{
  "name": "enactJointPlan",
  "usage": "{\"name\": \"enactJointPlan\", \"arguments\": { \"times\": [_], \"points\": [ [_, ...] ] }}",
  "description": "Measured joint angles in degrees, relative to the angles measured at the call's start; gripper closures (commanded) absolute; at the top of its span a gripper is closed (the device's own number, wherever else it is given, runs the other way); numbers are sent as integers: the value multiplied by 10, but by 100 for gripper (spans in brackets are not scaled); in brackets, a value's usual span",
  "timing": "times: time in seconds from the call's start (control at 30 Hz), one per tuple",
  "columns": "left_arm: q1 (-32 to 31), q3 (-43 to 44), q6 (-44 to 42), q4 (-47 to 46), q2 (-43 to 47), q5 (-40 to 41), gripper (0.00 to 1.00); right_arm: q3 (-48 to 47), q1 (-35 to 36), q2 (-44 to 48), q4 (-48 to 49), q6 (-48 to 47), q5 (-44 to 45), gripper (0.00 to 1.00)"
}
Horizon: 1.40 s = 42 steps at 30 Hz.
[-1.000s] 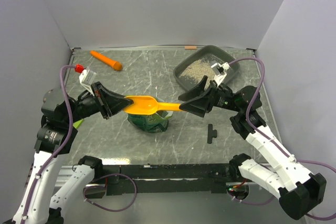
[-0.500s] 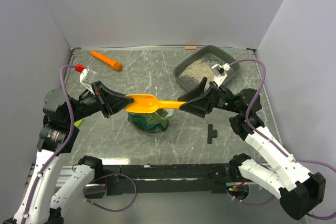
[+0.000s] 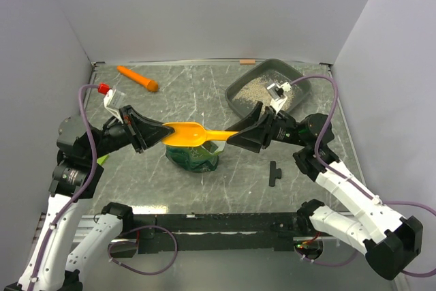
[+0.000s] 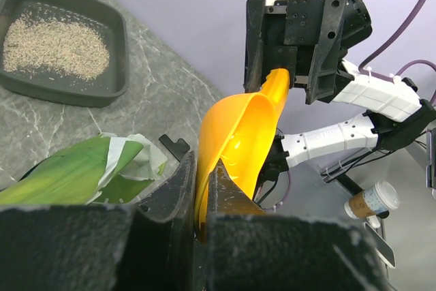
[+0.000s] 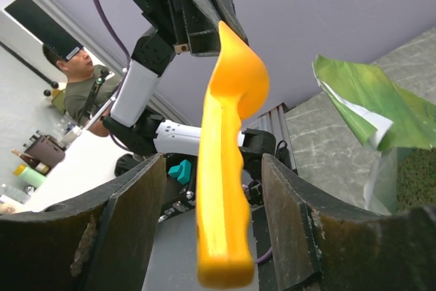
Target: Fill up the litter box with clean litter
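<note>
Grey marbled table (image 3: 204,103) between pale walls (image 3: 204,11): the filling looks begun, far from done.
The litter box (image 3: 236,93) sits at the table's far right with a thin patch of clean litter (image 3: 262,88) over part of its floor, so most of the filling seems left to do. Both arms reach inward over the green bag (image 3: 194,159) lying mid-table. The left gripper (image 3: 158,134) is clamped on the bowl rim of the orange scoop (image 3: 187,134), which looks empty. The right gripper (image 3: 235,138) stands spread, a finger on either side of the handle, not gripping it.
</note>
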State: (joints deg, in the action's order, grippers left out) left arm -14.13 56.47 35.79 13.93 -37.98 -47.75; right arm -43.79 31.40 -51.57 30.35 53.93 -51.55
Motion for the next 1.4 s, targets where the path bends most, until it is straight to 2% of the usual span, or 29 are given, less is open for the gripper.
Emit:
{"name": "enactJointPlan", "arguments": {
  "times": [0.1,0.17,0.2,0.23,0.27,0.43,0.47,0.5,0.53,0.6,0.7,0.77,0.93,1.13,1.2,1.4],
  "points": [
    [0,0,0,0,0,0,99,-8,7,-4,-1,-5,4,44],
    [0,0,0,0,0,0,99,-11,11,-4,-3,-8,9,57],
    [0,0,0,0,0,0,99,-12,12,-4,-3,-11,10,66],
    [0,0,2,-1,0,0,99,-13,13,-4,-5,-14,12,89],
    [0,0,3,-2,1,-1,99,-13,14,-5,-9,-17,14,100],
    [0,0,-1,-13,7,-2,99,-31,19,-10,-33,-15,12,100],
    [0,0,-1,-15,7,-2,96,-32,19,-10,-35,-16,12,100],
    [0,0,-2,-16,6,-2,77,-32,19,-10,-38,-19,13,100],
    [0,0,-2,-15,6,-2,64,-32,19,-9,-43,-21,14,100],
    [0,0,-10,-10,3,9,47,-33,21,-7,-56,-33,22,100],
    [-1,7,-28,12,-5,25,29,-33,23,1,-97,-57,35,100],
    [-1,17,-50,32,-10,38,23,-35,23,12,-138,-77,55,100],
    [-1,56,-138,95,-21,74,21,-66,22,59,-258,-141,111,100],
    [-17,80,-242,135,-20,102,20,-150,22,104,-398,-206,192,100],
    [-34,80,-275,148,-25,112,19,-181,22,108,-442,-224,212,100],
    [-148,82,-409,203,-79,169,18,-218,22,97,-531,-260,252,100]
  ]
}}
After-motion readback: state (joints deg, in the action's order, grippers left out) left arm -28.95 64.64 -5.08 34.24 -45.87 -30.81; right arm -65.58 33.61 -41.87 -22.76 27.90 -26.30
